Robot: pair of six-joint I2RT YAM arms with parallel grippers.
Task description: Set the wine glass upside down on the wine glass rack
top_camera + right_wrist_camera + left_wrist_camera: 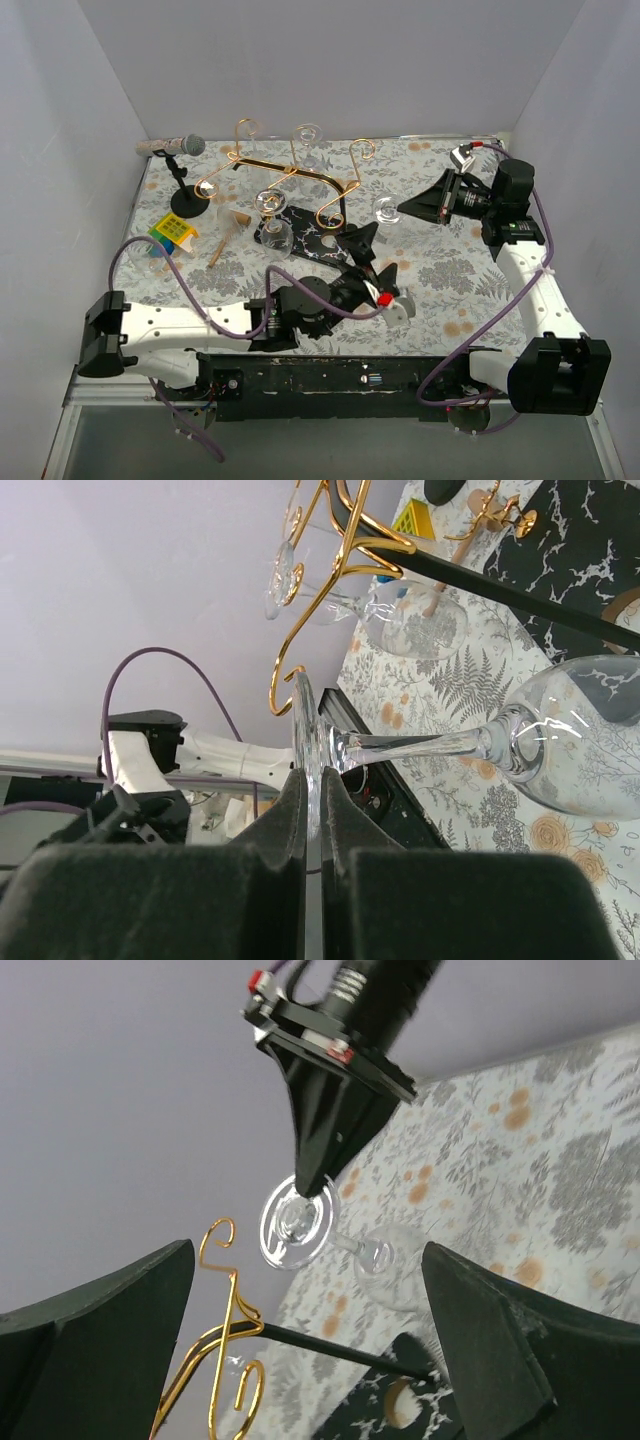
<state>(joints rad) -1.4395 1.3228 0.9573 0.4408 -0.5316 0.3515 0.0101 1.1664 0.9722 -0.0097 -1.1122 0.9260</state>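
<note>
Just right of the gold bent-wire wine glass rack (290, 172) w/ black veined base, my right gripper (312, 780) pinches the clear stemmed wine glass (420, 745) by its foot, bowl down, ready for hanging; left gripper (368, 252) fingers apart, moving away.

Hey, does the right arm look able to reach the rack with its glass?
Probably yes. The right gripper, shut on the foot of the wine glass, sits just right of the wine glass rack, nothing between; the open left gripper moves aside.

Clear glossy wine glass (575, 730), shiny gold metal-wire wine glass rack (290, 172)
</note>
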